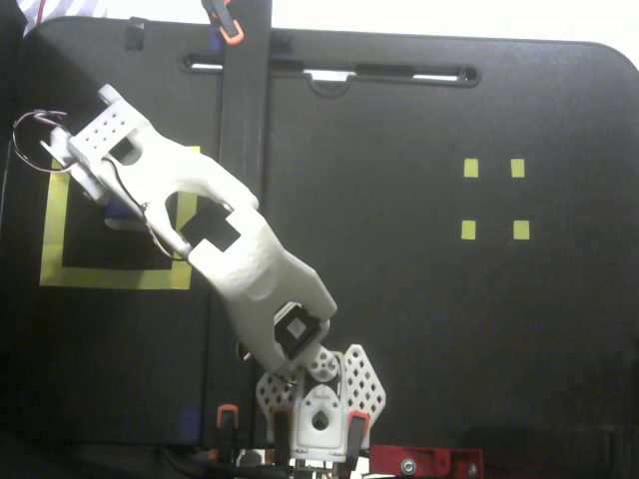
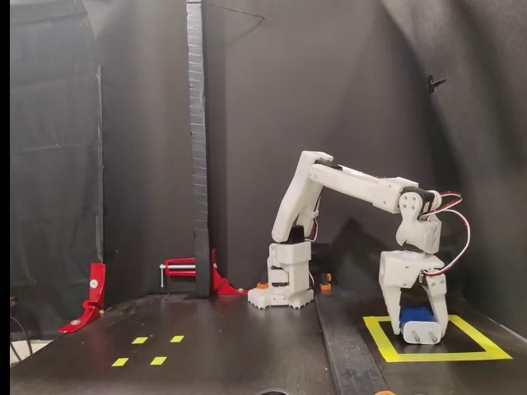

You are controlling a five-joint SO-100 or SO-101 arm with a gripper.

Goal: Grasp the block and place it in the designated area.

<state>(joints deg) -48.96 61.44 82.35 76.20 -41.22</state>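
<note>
Lowered into the yellow-taped square (image 2: 387, 348) at lower right, the gripper (image 2: 420, 327) grips the blue block (image 2: 417, 315); next, the jaws must part and lift clear.

Dark curtain walls (image 2: 346, 99) surround a black tabletop (image 1: 419, 329) with a vertical post (image 2: 196, 148).

Black surface (image 2: 230, 354) bearing a yellow tape frame (image 2: 387, 344) at right in a fixed view, four small yellow squares (image 2: 148, 350) at left, white arm base (image 2: 281, 295) behind.
</note>
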